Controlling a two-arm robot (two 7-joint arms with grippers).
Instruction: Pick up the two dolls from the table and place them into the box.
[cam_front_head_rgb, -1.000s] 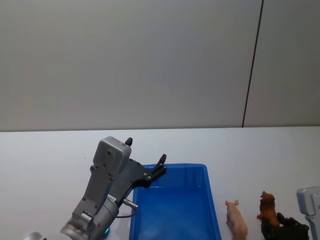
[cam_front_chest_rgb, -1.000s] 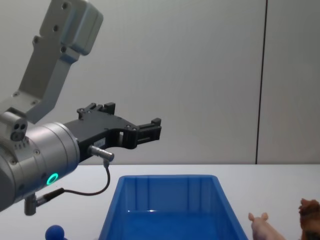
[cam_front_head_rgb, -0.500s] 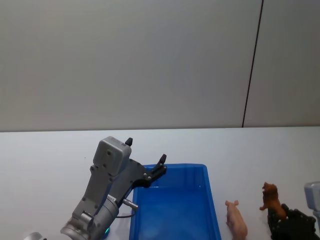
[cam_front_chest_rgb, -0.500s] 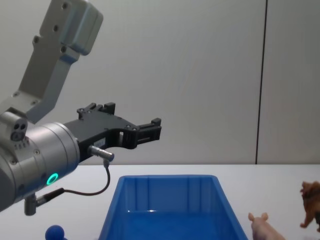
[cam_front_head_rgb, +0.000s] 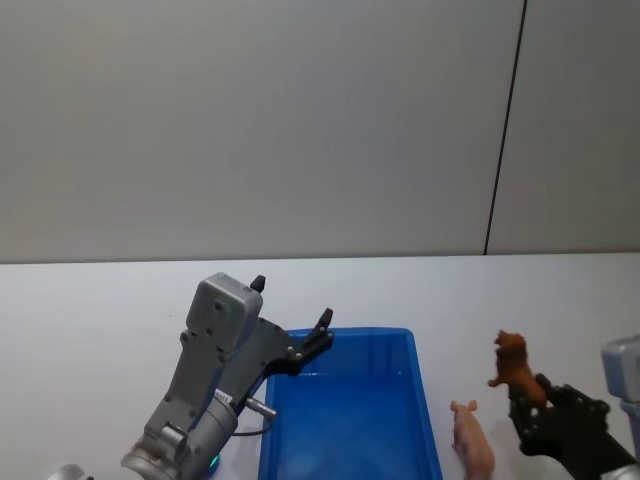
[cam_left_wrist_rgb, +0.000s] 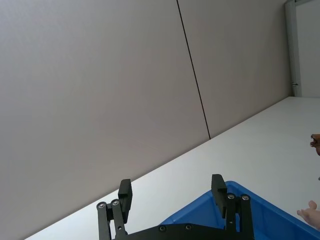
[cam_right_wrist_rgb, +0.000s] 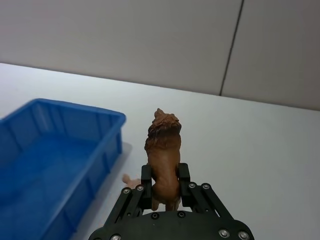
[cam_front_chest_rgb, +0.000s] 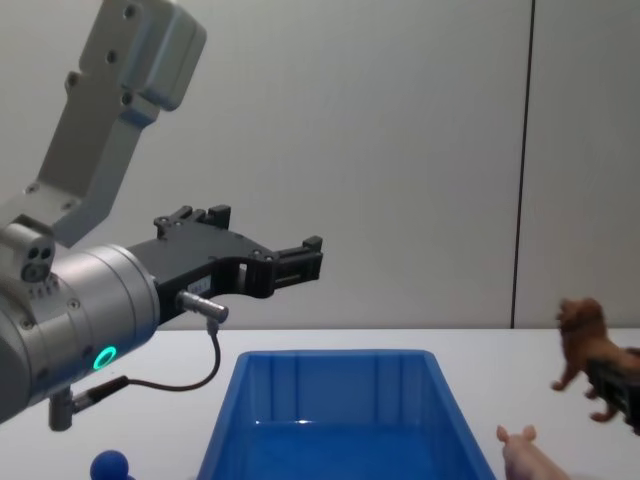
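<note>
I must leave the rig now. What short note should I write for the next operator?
Right hand: shut on a brown lion figure, raised right of the bright blue plastic bin.
Left hand: open, empty, above the bin's far left corner.
Pale pink pig figure lies on the white table right of the bin; dark blue round-topped toy left of it.
Done: no toy in the bin. Left: all placing.

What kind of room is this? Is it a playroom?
Probably a robot test room, not a playroom: a bare white table, a plain grey wall, and a robot. Its right gripper holds a brown lion toy near the blue box; its left gripper is open.
</note>
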